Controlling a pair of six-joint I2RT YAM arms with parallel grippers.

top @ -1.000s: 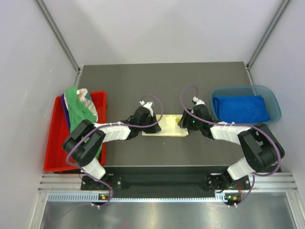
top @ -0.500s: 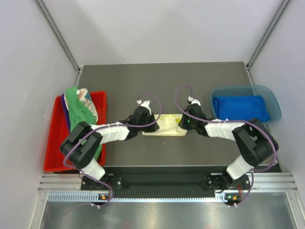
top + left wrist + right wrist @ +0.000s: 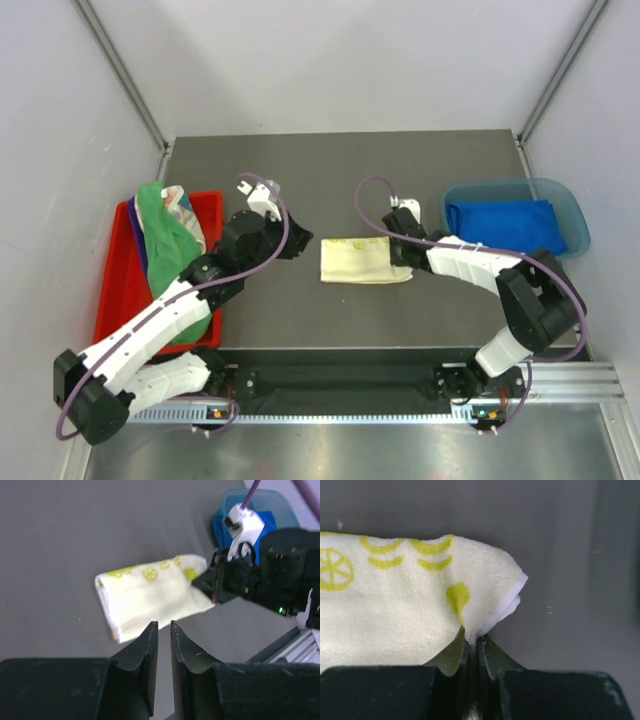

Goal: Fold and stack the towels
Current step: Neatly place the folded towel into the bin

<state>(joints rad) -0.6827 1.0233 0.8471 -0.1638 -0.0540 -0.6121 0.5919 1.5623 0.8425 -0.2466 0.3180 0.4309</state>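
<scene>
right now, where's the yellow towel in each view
Top view: the yellow towel lies near the middle of the picture.
Left wrist: the towel sits centre, beyond the left gripper.
Right wrist: the towel fills the upper left.
Shared landmark: the right gripper, shut on the towel's corner in all three.

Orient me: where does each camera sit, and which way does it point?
Top external: above, behind the bases, looking down on the table; both arms show.
Left wrist: on the left arm, looking past its fingers at the yellow towel and right gripper.
Right wrist: close on the towel corner pinched in its fingers.
Shared: all show the towel.
</scene>
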